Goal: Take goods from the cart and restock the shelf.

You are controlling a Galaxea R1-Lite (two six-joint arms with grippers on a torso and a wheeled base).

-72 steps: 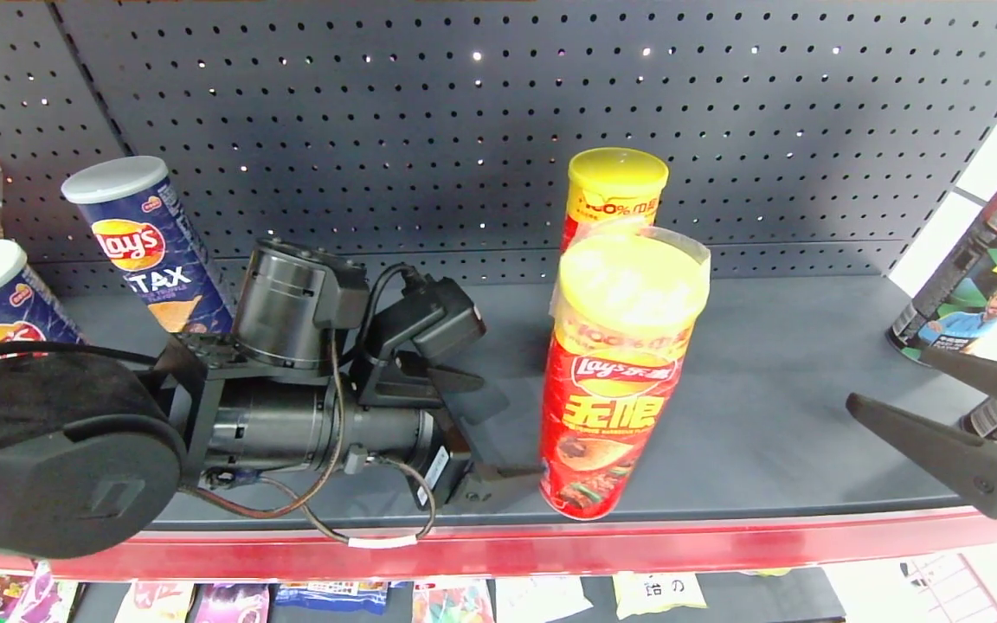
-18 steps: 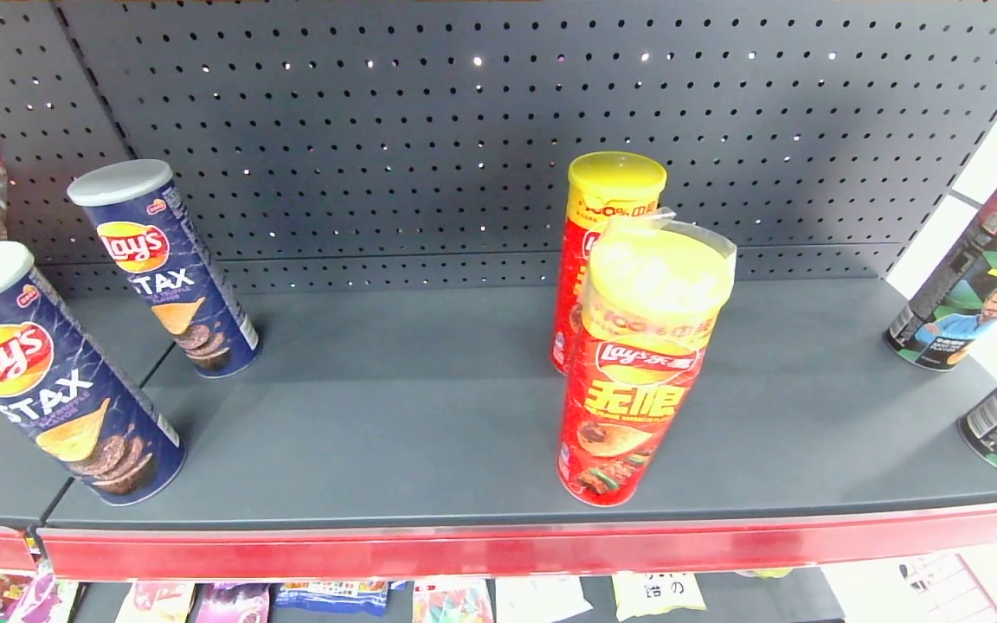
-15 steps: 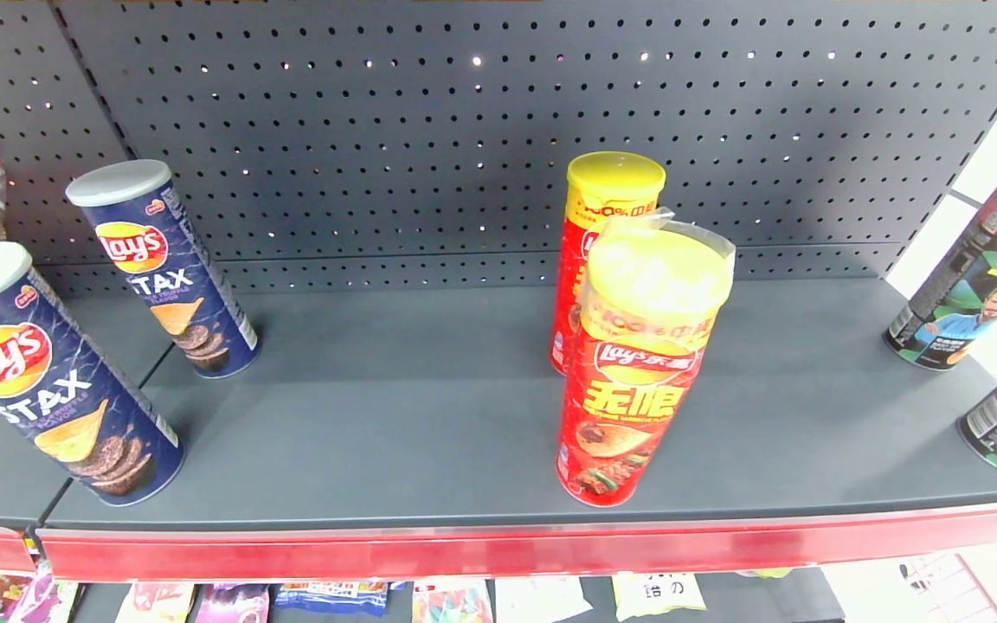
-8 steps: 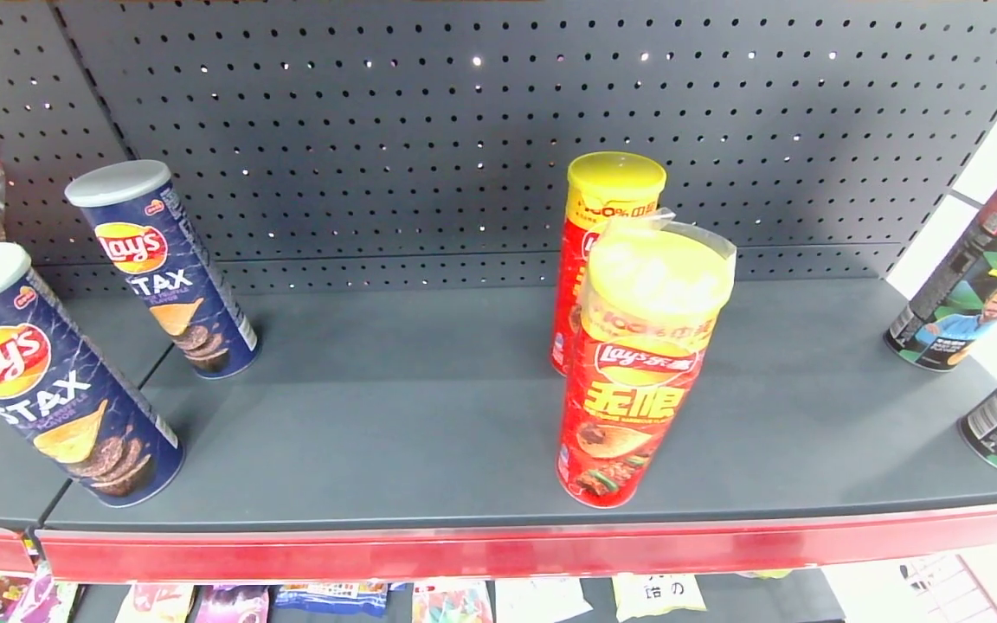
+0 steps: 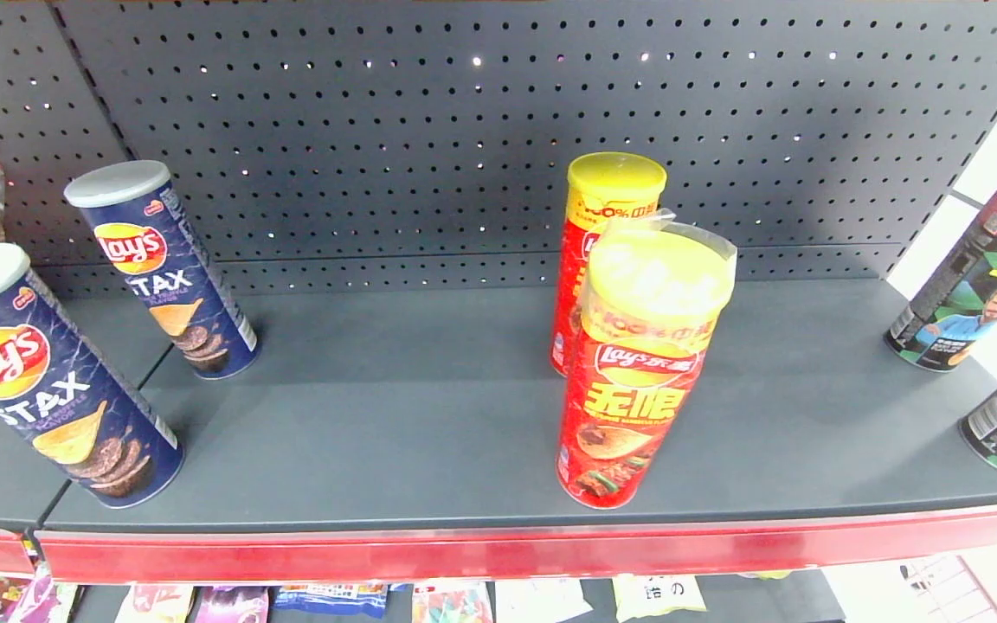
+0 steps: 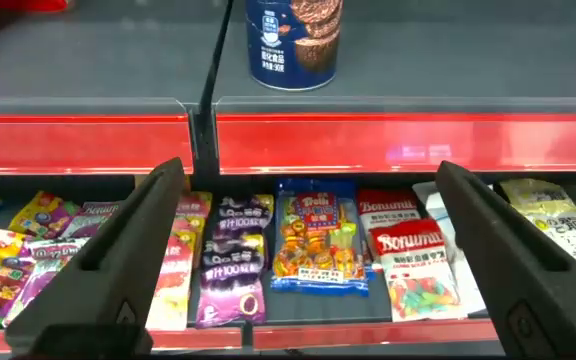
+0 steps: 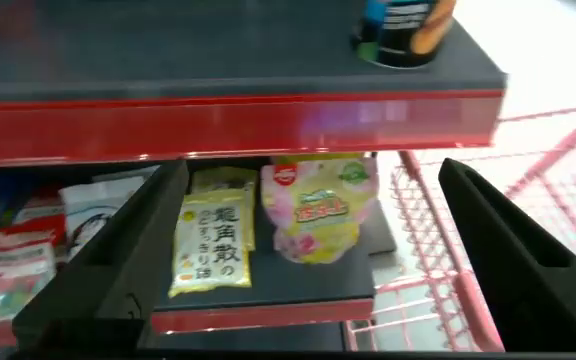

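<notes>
Head view: on the grey metal shelf a yellow-lidded red chip tube stands upright near the front edge, with a second red tube just behind. The bare board beside them suggests restocking is only partway. The left gripper and right gripper hang before the shelf's front edge, spread wide and empty, the pink wire cart near the right one.

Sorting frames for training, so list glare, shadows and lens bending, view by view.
Head view: the shelf edge bows and the blue cans lean outward from lens bending; soft shadows lie on the shelf surface. Left wrist view: a glare patch on the shelf edge. Right wrist view: a glare streak on the edge; beyond the cart all is washed out white.
</notes>
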